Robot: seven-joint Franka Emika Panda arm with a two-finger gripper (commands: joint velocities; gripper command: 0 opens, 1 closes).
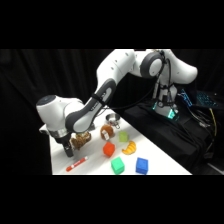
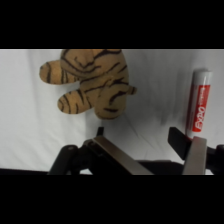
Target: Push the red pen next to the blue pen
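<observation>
One red pen lies flat near the surface's front-left edge; in the wrist view it sits just beside my tool's right finger. Tool: fingers apart, holding nothing, low over the surface beside a striped tiger toy. Further off: red-orange cube, green block, blue block. I find no blue pen in either view, so I judge the push not yet finished.
</observation>
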